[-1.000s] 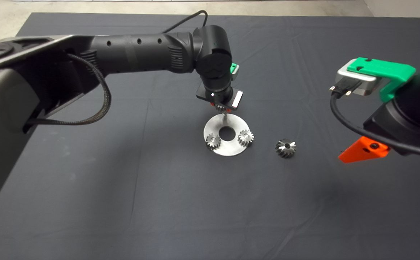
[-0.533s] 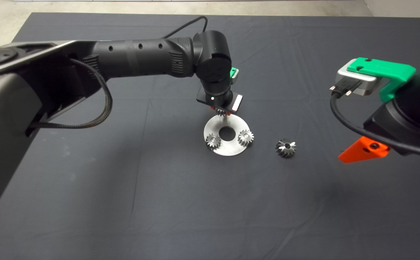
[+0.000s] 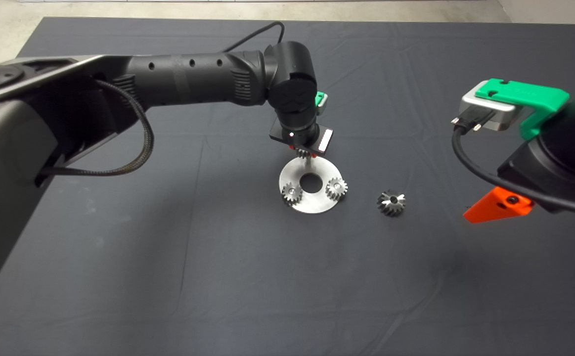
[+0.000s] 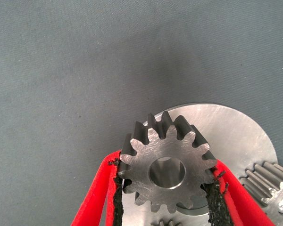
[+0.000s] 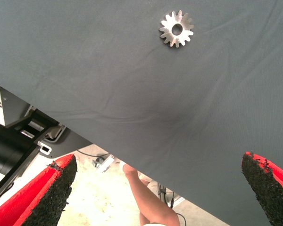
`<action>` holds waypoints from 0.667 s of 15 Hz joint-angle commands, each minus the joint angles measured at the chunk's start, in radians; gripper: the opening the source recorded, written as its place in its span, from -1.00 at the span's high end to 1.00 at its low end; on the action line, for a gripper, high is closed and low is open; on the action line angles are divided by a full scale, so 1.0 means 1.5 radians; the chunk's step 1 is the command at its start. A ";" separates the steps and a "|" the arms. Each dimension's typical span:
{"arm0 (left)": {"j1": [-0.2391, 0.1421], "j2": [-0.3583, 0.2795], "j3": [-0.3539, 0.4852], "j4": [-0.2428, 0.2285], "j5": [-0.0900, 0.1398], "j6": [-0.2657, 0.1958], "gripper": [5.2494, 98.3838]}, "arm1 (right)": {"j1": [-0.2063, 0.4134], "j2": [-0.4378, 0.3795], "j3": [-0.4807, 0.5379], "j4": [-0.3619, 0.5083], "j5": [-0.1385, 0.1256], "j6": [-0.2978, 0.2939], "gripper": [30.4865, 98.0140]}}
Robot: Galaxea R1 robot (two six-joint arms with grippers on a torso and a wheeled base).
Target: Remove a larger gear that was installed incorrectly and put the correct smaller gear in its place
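Gripping: the left gripper has its two red fingers closed on a smaller gear, black pads pressed against the teeth on opposite sides.
Left gripper place: above the far edge of the round steel plate, pointing down, at the end of the black arm reaching in from the left.
Held gear: short, silver, flat face toward the wrist camera, round centre hole open; the plate shows right behind it and the grey mat beyond.
Pin: a thin upright pin stands on the plate just below the left gripper; whether the held gear touches it cannot be told.
Other gears on the plate: two more small gears, one on the plate's near-left side and one on its near-right side, either side of the plate's centre hole, both nearer the robot than the left gripper.
Larger gear: the chunky dark-flanked gear lies on the mat, off the plate, between the plate and the right gripper; in the right wrist view it sits well ahead of the fingers.
Right gripper: the right gripper hangs wide open near the mat's right edge, holding nothing, well apart from the larger gear.
Beyond the mat: a person's leg shows on the floor between the right gripper's fingers.
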 commanded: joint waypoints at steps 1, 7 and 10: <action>-0.019 0.003 0.007 -0.012 -0.010 0.001 0.36 | 0.016 -0.002 -0.001 0.021 -0.008 0.004 -0.83; -0.018 0.003 0.004 -0.015 -0.010 -0.002 0.36 | 0.016 -0.001 -0.001 0.021 -0.008 0.004 -0.83; -0.015 0.003 0.004 -0.015 -0.010 -0.003 0.36 | 0.016 -0.001 -0.001 0.021 -0.008 0.004 -0.83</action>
